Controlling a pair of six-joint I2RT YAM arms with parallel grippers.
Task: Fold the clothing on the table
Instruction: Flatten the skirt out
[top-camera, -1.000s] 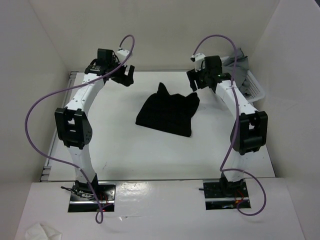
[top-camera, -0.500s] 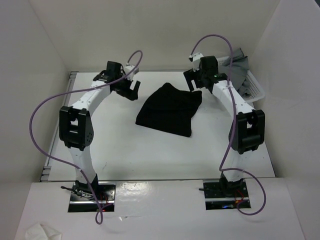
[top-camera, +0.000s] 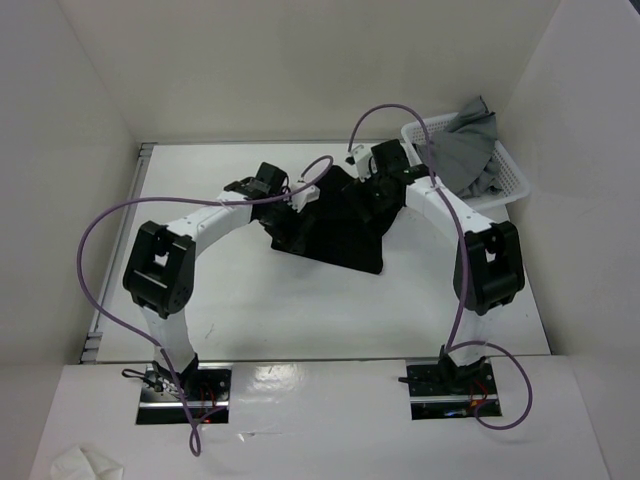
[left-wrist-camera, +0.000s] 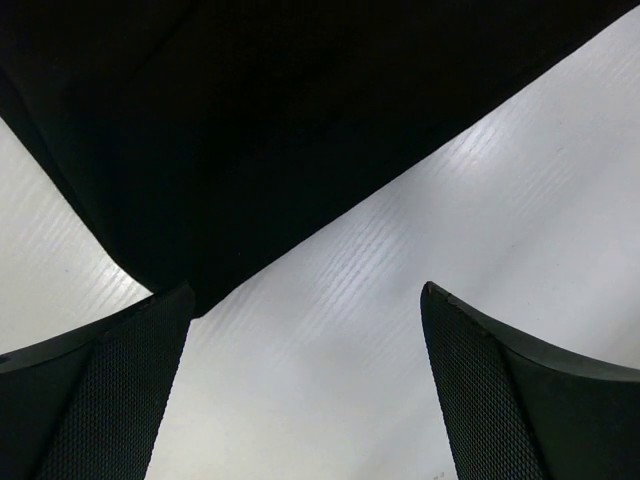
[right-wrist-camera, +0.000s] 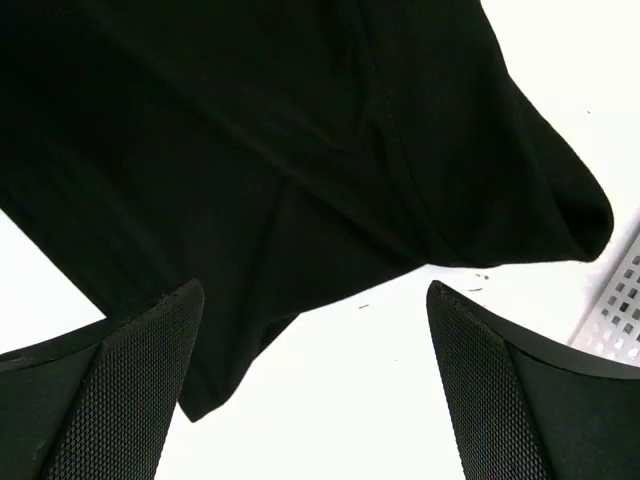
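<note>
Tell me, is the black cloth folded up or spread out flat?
Folded over, loosely: the plain black soft fabric garment lies compact on the white flat table, and the right wrist view shows overlapping layers.

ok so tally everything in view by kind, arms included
black garment: 1
white basket: 1
grey clothes heap: 1, pieces not countable
white crumpled wad: 1
robot arms: 2, left arm and right arm
total: 6

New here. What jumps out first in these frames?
The black clothing lies bunched in the middle of the white table. The left gripper and right gripper hang open over its edges, holding nothing. A white basket of grey garments sits far right.
</note>
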